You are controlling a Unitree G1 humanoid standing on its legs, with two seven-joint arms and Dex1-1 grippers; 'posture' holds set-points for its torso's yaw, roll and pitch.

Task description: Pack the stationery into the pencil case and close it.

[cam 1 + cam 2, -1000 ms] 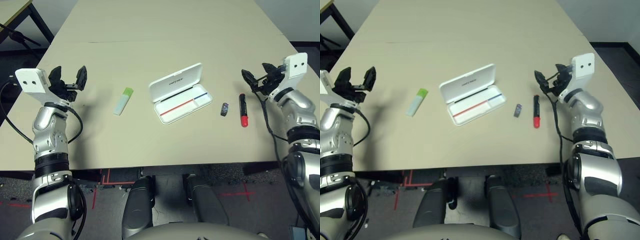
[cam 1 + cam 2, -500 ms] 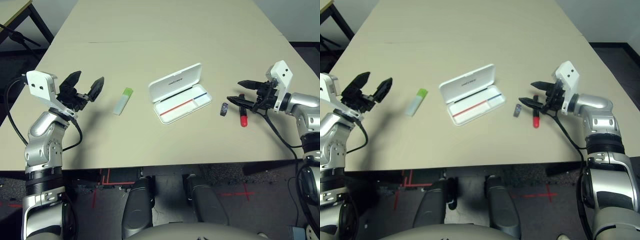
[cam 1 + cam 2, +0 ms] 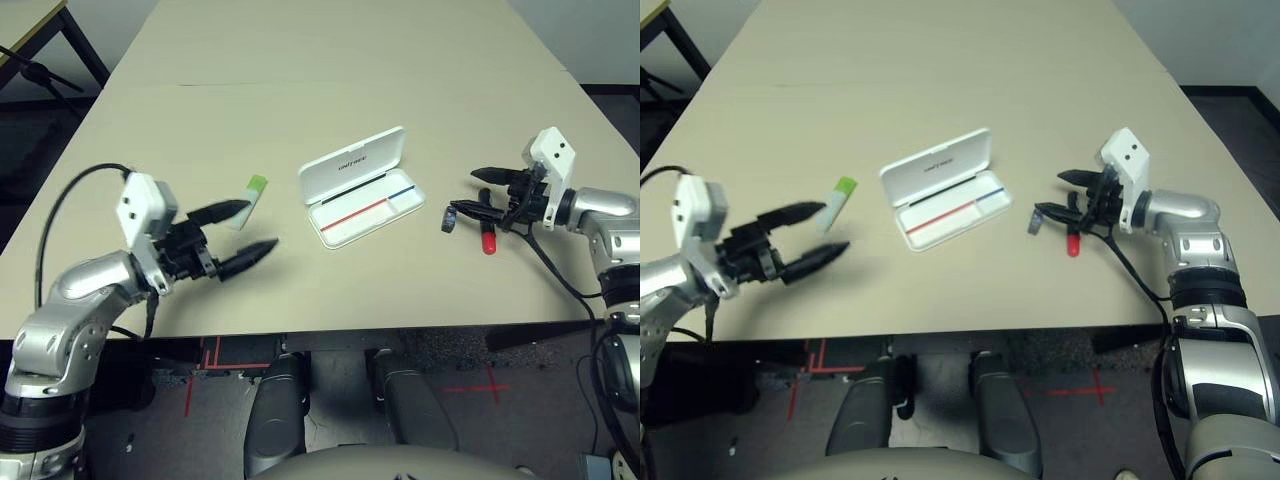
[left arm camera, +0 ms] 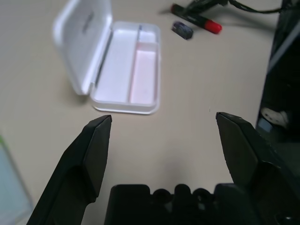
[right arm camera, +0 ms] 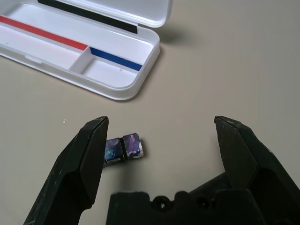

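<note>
- Head views: the left gripper (image 3: 233,232) has swung in from the table's left edge toward the middle and now hovers clear of the tabletop, its black fingers spread, one tip just beside the highlighter (image 3: 247,201). That looks like the approach for a first pick; nothing is held yet.
- The right gripper (image 3: 478,195) has barely shifted in the last half second. It hovers with fingers spread over the red marker (image 3: 488,238) and the small dark stub (image 3: 449,218), touching neither as far as I can tell.
- The pencil case (image 3: 360,187) sits open at the centre of the tan table (image 3: 330,80), lid tilted back, tray empty. All three items are still outside, so packing has not started.
- Left wrist view: wide-spread matte black fingers (image 4: 93,145) frame the case (image 4: 119,70), a smooth white plastic box with rounded corners and a divided tray. The highlighter's pale body shows at the picture's edge (image 4: 10,187).
- Right wrist view: the stub (image 5: 123,147) is a short, glossy dark bluish piece lying near one spread finger (image 5: 84,159). The tray's (image 5: 105,65) red and blue line is crisp.
</note>
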